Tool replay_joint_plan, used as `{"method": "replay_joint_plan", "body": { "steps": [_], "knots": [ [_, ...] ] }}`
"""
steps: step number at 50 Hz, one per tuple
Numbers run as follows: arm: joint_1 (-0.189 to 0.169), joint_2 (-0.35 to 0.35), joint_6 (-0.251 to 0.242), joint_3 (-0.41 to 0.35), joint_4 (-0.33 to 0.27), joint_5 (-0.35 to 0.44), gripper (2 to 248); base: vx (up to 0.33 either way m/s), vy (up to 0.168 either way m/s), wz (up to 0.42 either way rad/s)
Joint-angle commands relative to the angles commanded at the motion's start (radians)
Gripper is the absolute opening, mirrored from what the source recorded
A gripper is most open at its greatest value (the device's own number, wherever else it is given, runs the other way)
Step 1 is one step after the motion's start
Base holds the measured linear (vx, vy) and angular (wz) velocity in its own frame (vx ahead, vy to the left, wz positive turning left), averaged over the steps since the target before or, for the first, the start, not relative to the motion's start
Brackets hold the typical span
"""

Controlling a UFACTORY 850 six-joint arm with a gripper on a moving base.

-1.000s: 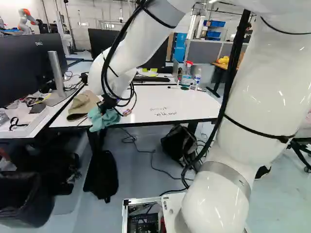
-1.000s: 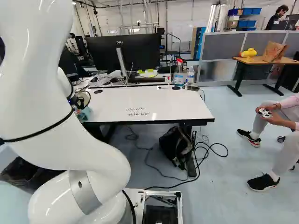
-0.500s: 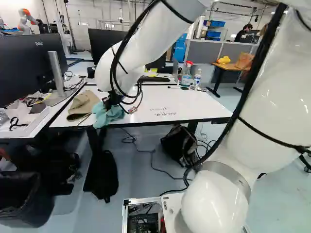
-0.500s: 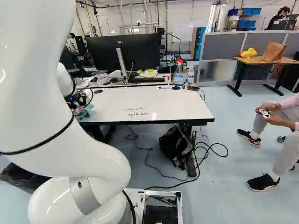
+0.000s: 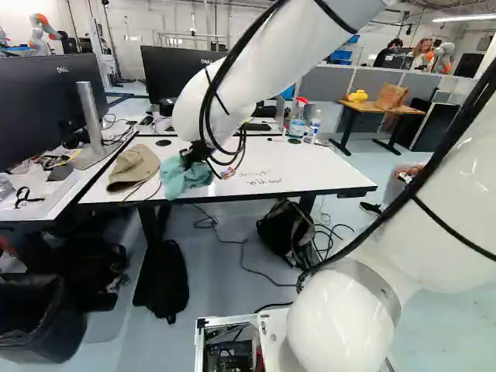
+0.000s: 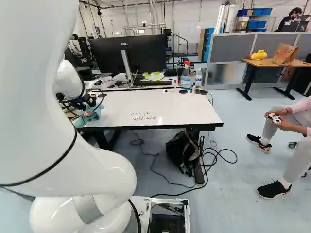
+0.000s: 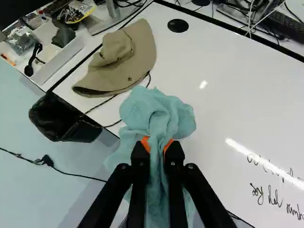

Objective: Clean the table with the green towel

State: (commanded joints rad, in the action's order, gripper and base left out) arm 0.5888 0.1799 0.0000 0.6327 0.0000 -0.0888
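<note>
The gripper (image 5: 190,157) is at the left part of the white table (image 5: 287,159) in the left base view, with the green towel (image 5: 183,178) bunched in it. In the wrist view both fingers of the gripper (image 7: 157,145) pinch the towel (image 7: 159,111) from two sides, and its folds spread ahead of and under them. Part of the towel reaches past the table's near edge. Black handwriting (image 7: 275,202) marks the tabletop to one side of the towel. Whether the towel touches the table, I cannot tell.
A tan hat (image 7: 118,59) lies close beside the towel, its cord trailing by the edge. A spray bottle (image 6: 186,76) and a clear bottle (image 6: 198,78) stand at the table's far side. Monitors (image 5: 50,105) rise at the left and behind. Another robot (image 5: 43,32) stands far back.
My arm has swung toward the right in the base views, carrying the towel away from the hat and further over the tabletop. The base has not moved.
</note>
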Motion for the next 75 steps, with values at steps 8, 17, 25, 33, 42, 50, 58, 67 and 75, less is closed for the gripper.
{"method": "replay_joint_plan", "body": {
  "steps": [8, 17, 25, 33, 42, 50, 58, 67, 75],
  "knots": [
    [-0.027, 0.025, 0.0, -0.022, 0.0, 0.0, 46, 0.0, 0.0, 0.0],
    [-0.059, 0.051, 0.0, -0.046, 0.0, 0.0, 46, 0.0, 0.0, 0.0],
    [-0.087, 0.074, 0.0, -0.066, 0.0, 0.0, 46, 0.0, 0.0, 0.0],
    [-0.117, 0.096, 0.0, -0.085, 0.0, 0.0, 46, 0.0, 0.0, 0.0],
    [-0.151, 0.12, 0.0, -0.105, 0.0, 0.0, 46, 0.0, 0.0, 0.0],
    [-0.184, 0.132, 0.0, -0.115, 0.0, 0.0, 46, 0.0, 0.0, 0.0],
    [-0.22, 0.133, 0.0, -0.116, 0.0, 0.0, 46, 0.0, 0.0, 0.0],
    [-0.261, 0.129, 0.0, -0.112, 0.0, 0.0, 46, 0.0, 0.0, 0.0],
    [-0.298, 0.121, 0.0, -0.106, 0.0, 0.0, 46, 0.0, 0.0, 0.0]
  ]
}}
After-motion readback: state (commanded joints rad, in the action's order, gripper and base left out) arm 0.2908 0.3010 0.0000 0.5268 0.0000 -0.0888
